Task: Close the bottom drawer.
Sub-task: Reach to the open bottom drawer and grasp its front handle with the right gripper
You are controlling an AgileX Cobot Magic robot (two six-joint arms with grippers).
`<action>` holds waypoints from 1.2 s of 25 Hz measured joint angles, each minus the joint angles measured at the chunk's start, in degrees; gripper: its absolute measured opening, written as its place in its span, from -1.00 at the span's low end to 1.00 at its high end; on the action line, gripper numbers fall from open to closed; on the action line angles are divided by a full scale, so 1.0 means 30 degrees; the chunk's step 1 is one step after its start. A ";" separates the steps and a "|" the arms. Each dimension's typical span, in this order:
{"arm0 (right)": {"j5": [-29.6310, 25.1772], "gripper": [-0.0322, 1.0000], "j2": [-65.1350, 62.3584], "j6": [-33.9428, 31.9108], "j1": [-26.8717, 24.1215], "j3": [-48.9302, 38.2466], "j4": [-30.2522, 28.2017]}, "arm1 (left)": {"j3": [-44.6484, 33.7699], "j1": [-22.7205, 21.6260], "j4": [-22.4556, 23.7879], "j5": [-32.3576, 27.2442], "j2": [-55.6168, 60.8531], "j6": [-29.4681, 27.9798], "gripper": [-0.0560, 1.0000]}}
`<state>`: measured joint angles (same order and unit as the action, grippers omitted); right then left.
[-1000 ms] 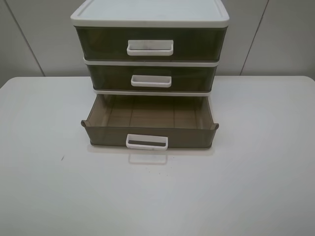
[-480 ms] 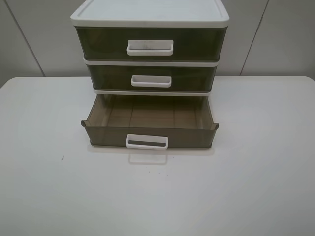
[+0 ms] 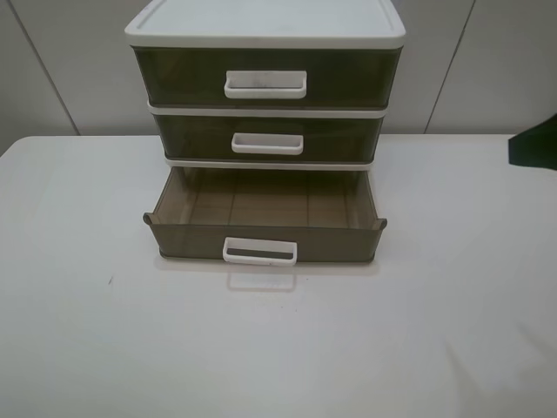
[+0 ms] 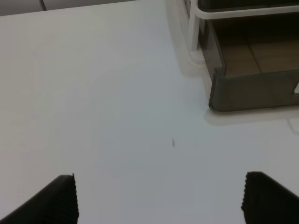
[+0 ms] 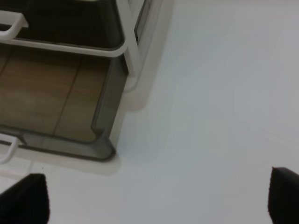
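Note:
The bottom drawer (image 3: pixel 265 228) is pulled far out of the white-topped three-drawer unit (image 3: pixel 265 26); it is olive-brown, empty, with a small white loop handle (image 3: pixel 259 252). The two drawers above it are shut. My left gripper (image 4: pixel 159 198) is open above bare table, left of the drawer's front corner (image 4: pixel 252 91). My right gripper (image 5: pixel 159 198) is open above the table beside the drawer's right front corner (image 5: pixel 100 140). A dark part of the right arm (image 3: pixel 533 144) shows at the right edge of the high view.
The unit stands at the back middle of a white table (image 3: pixel 278 348), against a pale panelled wall. A small dark speck (image 3: pixel 110 279) marks the table left of the drawer.
A dark part of the right arm has come into the high view at its right edge. The drawer has not moved.

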<state>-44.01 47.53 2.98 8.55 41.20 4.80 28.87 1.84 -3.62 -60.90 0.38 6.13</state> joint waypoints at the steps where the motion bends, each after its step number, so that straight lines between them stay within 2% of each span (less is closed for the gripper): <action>1: 0.0913 0.65 0.0886 0.0000 0.0679 0.0000 0.0000 | 0.0000 0.0000 0.0000 0.0000 0.0000 0.0000 0.47; 2: 0.0913 0.65 0.0886 0.0000 0.0679 0.0000 0.0000 | 0.0000 0.0000 0.0000 0.0000 0.0000 0.0000 0.47; 7: 0.4936 0.65 0.4109 0.0000 0.4991 0.0000 0.0403 | 0.0000 0.0000 0.0000 0.0000 0.0000 0.0000 0.47; 11: 0.6058 0.65 0.5808 0.0000 0.7902 0.0000 0.1853 | 0.0000 0.0000 0.0000 0.0000 0.0000 0.0000 0.47; 14: 0.7554 0.65 0.6998 0.0000 0.9823 -0.0047 0.2977 | 0.0000 0.0000 0.0000 0.0000 0.0000 0.0000 0.47; 21: 1.1213 0.65 0.9167 0.0000 1.0829 -0.2115 0.6151 | 0.0000 0.0000 0.0000 0.0000 0.0000 0.0000 0.47; 22: 1.2195 0.65 0.9742 0.0000 1.1280 -0.2718 0.6621 | 0.0000 0.0000 0.0000 0.0000 0.0000 0.0000 0.47; 26: 1.4541 0.64 1.0792 0.0000 1.1992 -0.3175 0.6870 | 0.0000 0.0000 0.0000 0.0000 0.0000 0.0000 0.47; 28: 1.5836 0.55 1.1410 0.0000 1.2112 -0.3175 0.6870 | 0.0000 0.0000 0.0000 0.0000 0.0000 0.0000 0.47; 30: 1.6722 0.29 1.2105 0.0000 1.2129 -0.3175 0.6870 | 0.0000 0.0000 0.0000 0.0000 0.0000 0.0000 0.47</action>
<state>6.16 83.85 2.98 44.93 31.68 25.41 28.87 1.84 -3.62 -60.90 0.38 6.13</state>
